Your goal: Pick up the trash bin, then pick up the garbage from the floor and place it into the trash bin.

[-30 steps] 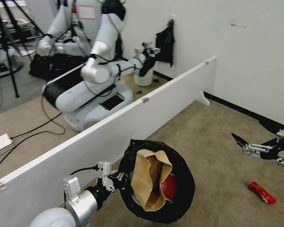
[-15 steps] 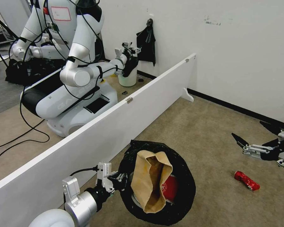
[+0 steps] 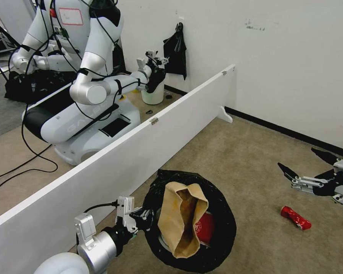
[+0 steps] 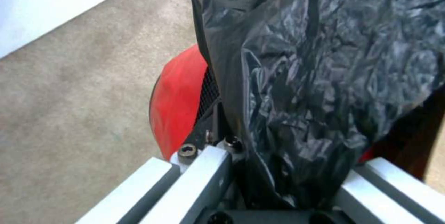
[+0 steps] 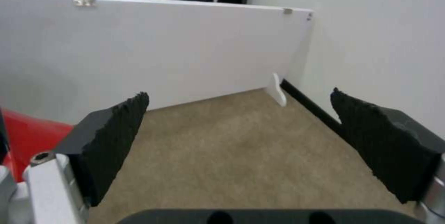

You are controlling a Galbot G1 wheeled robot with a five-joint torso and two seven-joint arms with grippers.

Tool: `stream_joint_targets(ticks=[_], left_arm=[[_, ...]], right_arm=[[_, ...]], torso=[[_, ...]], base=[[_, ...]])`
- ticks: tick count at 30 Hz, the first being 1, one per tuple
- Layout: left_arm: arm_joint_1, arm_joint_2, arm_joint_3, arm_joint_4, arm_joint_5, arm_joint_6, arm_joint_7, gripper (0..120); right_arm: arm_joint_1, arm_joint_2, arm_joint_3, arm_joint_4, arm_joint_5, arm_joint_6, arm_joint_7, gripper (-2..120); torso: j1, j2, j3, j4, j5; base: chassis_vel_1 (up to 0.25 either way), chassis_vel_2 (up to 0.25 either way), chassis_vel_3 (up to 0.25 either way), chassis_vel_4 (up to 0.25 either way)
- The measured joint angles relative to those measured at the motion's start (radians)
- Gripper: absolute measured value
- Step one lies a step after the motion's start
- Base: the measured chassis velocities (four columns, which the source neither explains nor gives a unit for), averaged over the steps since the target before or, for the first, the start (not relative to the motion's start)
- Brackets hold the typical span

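A: Left claw [image 3: 145,217]?
B: Clamped on the liner-covered rim of the trash bin [image 3: 221,217]; the bin is held off the carpet [image 3: 232,160], a tan paper bag [image 3: 181,217] lodged inside.

A: Right claw [image 3: 303,167]?
B: Spread wide, nothing held, raised beyond the bin from the left claw.

A: Red can [image 3: 295,222]?
B: Laid on the carpet, near the right claw, apart from it, well clear of the bin.

This looks like a robotics lab — a second white robot [image 3: 84,95] stands behind a low white partition board [image 3: 141,148]. The floor has tan carpet [image 3: 236,160], and cables [image 3: 23,160] lie loose across it.
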Motion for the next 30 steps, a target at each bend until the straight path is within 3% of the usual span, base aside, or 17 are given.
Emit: stream_joint_targets(ticks=[8,11,14,15,30], left_arm=[[-0.003,0.001,0.001,0.001,-0.003,0.0,0.0,0],[-0.004,0.001,0.001,0.001,-0.004,0.0,0.0,0],[-0.006,0.001,0.0,0.003,-0.006,0.0,0.0,0],[-0.006,0.001,0.0,0.003,-0.006,0.0,0.0,0],[-0.009,-0.006,-0.004,0.007,-0.008,0.0,-0.002,0]], right_arm=[[0.001,0.003,-0.003,-0.007,-0.005,0.012,-0.002,100],[0.001,0.005,-0.005,-0.009,-0.006,0.015,-0.002,100],[0.002,0.007,-0.006,-0.009,-0.008,0.018,-0.003,100],[0.002,0.008,-0.007,-0.009,-0.009,0.018,-0.003,100],[0.008,0.005,-0.017,-0.014,-0.015,0.026,-0.005,100]], torso=[[0.0,0.0,0.0,-0.0002,-0.0004],[0.0,0.0,0.0,-0.0004,0.0011],[0.0,0.0,0.0,-0.0002,-0.0002],[0.0,0.0,0.0,-0.0002,0.0011],[0.0,0.0,0.0,-0.0001,0.0002]], base=[[-0.196,-0.194,0.201,0.185],[-0.248,-0.234,0.229,0.246],[-0.216,-0.221,0.21,0.177],[-0.087,-0.134,0.149,0.153],[0.007,-0.005,0.005,0.007]])
